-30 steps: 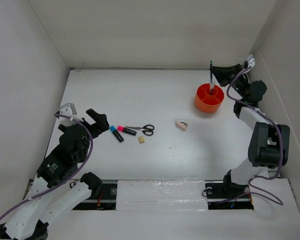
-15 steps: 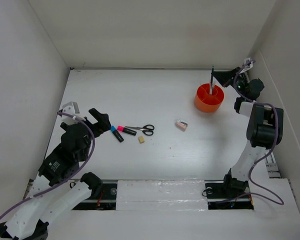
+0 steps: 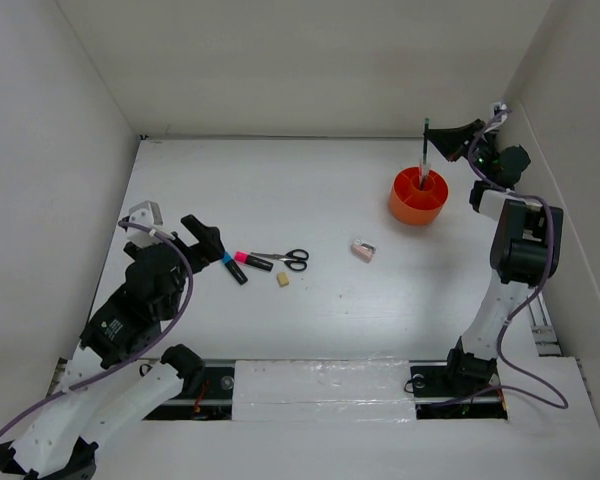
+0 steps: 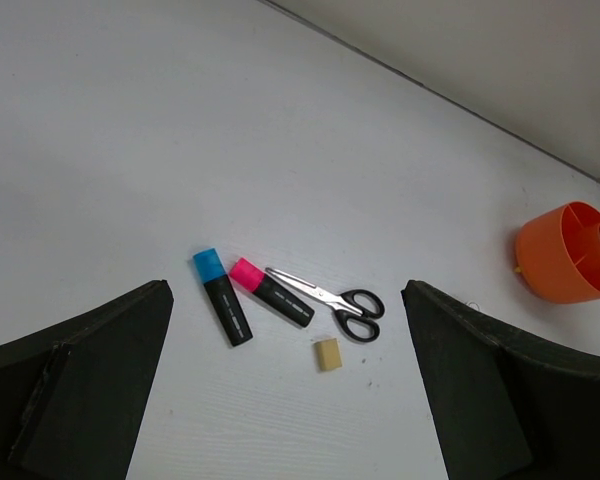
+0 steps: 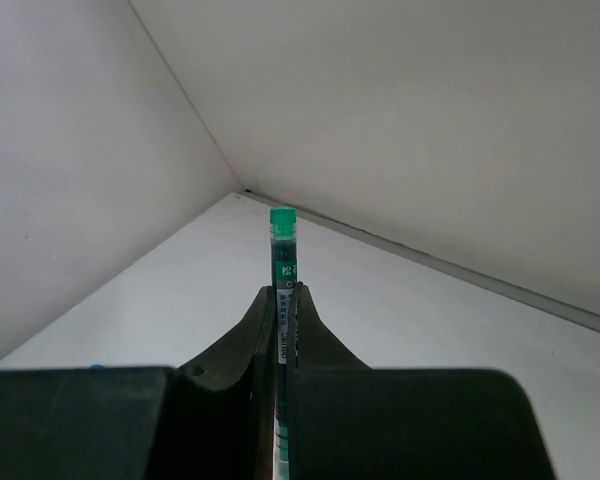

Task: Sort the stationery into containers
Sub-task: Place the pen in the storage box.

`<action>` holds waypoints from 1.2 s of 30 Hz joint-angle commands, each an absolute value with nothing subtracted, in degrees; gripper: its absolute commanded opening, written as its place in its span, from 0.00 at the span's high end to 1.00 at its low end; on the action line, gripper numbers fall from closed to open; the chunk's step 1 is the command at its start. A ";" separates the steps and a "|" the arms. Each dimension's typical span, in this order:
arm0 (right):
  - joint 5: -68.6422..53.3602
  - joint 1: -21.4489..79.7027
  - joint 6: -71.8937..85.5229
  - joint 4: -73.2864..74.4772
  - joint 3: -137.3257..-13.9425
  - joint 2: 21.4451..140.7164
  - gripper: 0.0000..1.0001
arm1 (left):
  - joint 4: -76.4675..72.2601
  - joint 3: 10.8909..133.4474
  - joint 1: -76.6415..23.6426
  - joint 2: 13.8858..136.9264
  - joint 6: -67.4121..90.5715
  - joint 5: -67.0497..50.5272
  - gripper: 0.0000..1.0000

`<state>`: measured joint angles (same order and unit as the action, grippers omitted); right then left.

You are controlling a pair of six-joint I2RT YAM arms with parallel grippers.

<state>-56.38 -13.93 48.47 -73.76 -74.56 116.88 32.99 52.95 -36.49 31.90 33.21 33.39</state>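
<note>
Right arm elbow swung up and back, from well in front of orange pot (image 3: 418, 206) to just beside it on right. Right gripper (image 3: 433, 147), clamped on dark green pen (image 3: 425, 158), nudged slightly rightward above pot. Left gripper (image 3: 207, 241), jaws wide, crept slightly toward pot.

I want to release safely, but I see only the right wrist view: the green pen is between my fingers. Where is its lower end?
Observer: The pen stands upright, its lower end inside the orange pot. I cannot tell which compartment.
Operator: What is not sorted yet?
Observer: A blue marker, a pink marker, scissors, an eraser and a sharpener, all outside the pot.
Operator: And the left gripper?
Observer: The left gripper is open and empty, near the blue marker.
</note>
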 commanded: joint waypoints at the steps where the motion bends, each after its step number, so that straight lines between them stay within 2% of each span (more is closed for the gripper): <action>1: -58.97 -14.50 48.69 -100.38 -78.39 117.94 1.00 | 30.85 52.82 -36.21 33.05 32.17 33.22 0.00; 36: -67.32 -15.56 49.48 -103.97 -78.39 123.57 1.00 | 28.75 52.29 -36.21 31.46 29.97 29.44 0.00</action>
